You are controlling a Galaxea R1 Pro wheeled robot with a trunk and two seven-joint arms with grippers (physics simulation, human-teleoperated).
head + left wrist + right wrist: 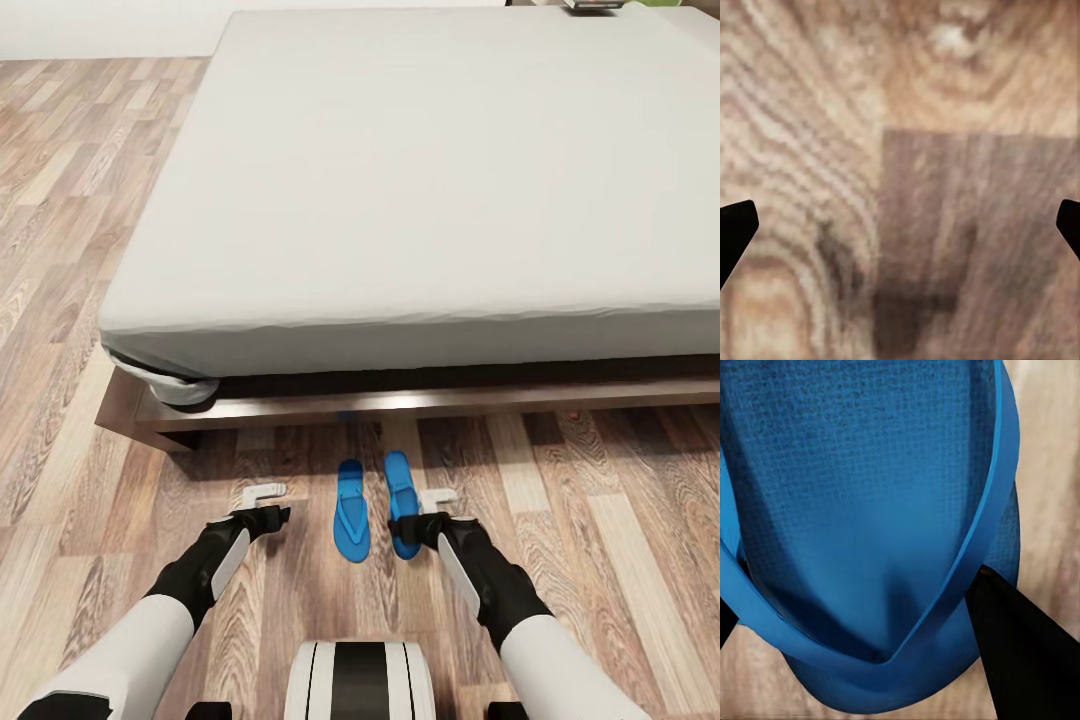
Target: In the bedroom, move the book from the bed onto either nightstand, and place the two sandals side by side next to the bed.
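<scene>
Two bright blue sandals lie side by side on the plank floor just in front of the bed (440,180), toes toward me. The left sandal (351,515) lies free. My right gripper (420,512) is shut on the near end of the right sandal (398,485). In the right wrist view this sandal (870,510) is very close, and a dark finger (1027,660) presses on its edge. To the left of the pair, my left gripper (265,503) hovers open over bare floor (900,112), its dark fingertips (733,232) wide apart.
The bed's dark wooden frame (450,400) juts out low just beyond the sandals. Its corner (120,420) is at the left. A small grey object (592,4) is cut off at the top edge, too little of it in view to name. Plank floor stretches left and right.
</scene>
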